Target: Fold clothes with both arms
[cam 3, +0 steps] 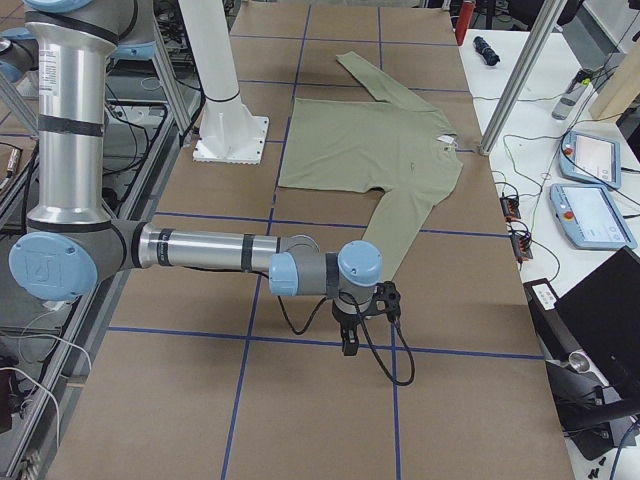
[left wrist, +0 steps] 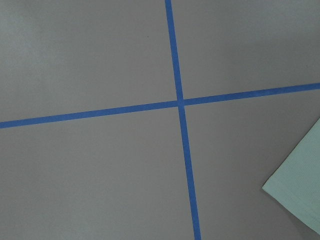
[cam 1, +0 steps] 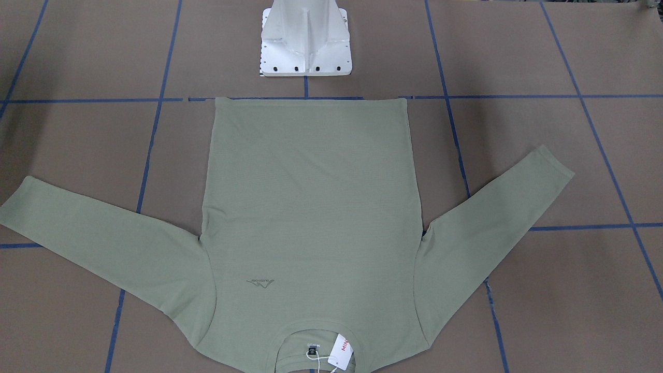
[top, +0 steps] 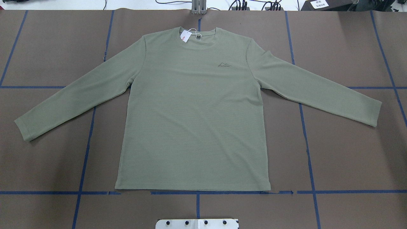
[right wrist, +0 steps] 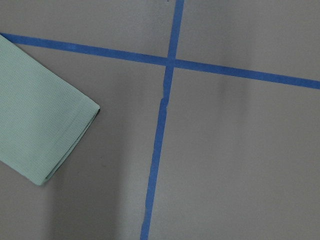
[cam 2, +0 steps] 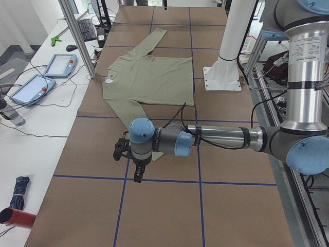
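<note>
The sage-green long-sleeved shirt [top: 194, 121] lies flat and face up on the brown table, sleeves spread out and angled toward the hem. Its collar with the white-and-red hang tag [top: 185, 35] is at the far side from the robot; the tag also shows in the front-facing view [cam 1: 342, 351]. My left gripper [cam 2: 137, 177] hangs pointing down over the table just beyond the left sleeve's cuff [left wrist: 300, 195]. My right gripper [cam 3: 347, 345] hangs beyond the right sleeve's cuff [right wrist: 45, 130]. Both show only in side views, so I cannot tell whether they are open or shut.
The white base pedestal [cam 1: 305, 46] stands just past the shirt's hem. Blue tape lines [top: 306, 143] form a grid on the table. Teach pendants [cam 2: 56, 64] and cables lie on the side bench, and metal frame posts [cam 3: 515, 70] stand at the table's edge.
</note>
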Action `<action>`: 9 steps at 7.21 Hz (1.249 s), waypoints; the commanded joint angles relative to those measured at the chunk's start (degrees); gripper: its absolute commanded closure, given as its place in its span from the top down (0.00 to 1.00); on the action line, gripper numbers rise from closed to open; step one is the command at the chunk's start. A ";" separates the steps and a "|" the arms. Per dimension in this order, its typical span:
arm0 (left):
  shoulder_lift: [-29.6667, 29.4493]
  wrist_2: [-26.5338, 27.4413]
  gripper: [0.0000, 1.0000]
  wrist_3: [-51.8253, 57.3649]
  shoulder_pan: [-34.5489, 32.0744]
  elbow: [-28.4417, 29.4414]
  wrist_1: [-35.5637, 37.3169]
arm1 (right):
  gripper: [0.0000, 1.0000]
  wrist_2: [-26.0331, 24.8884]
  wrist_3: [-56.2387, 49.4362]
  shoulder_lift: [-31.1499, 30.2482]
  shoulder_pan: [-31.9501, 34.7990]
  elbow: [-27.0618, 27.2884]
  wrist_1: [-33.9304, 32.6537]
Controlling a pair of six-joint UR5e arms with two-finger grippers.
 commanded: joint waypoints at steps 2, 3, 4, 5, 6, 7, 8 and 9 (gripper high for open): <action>0.00 -0.09 1.00 0.00 0.00 -0.10 -2.40 | 1.00 0.00 0.09 0.00 0.00 0.17 0.05; 0.00 0.00 1.00 0.00 0.09 -0.10 -2.67 | 1.00 0.00 0.17 0.35 0.00 0.61 0.05; 0.00 0.00 1.00 -0.17 0.27 -0.10 -3.71 | 1.00 0.09 0.26 0.96 -0.09 0.79 0.05; 0.09 -0.09 1.00 -0.70 0.35 -0.01 -6.42 | 1.00 0.44 0.26 2.45 -0.09 0.88 0.05; -0.09 -0.09 1.00 -0.70 0.36 -0.19 -9.41 | 1.00 2.70 0.09 4.81 -0.09 0.88 0.14; -1.48 0.26 1.00 -0.79 0.36 0.59 -15.79 | 1.00 3.68 -0.09 6.05 -0.17 0.97 2.75; -1.23 0.18 1.00 -0.53 0.27 0.78 -23.51 | 1.00 3.95 0.35 5.11 -0.70 0.79 11.74; -1.14 0.18 1.00 -0.70 0.35 1.82 -30.11 | 1.00 4.04 3.83 4.49 -0.79 0.44 16.88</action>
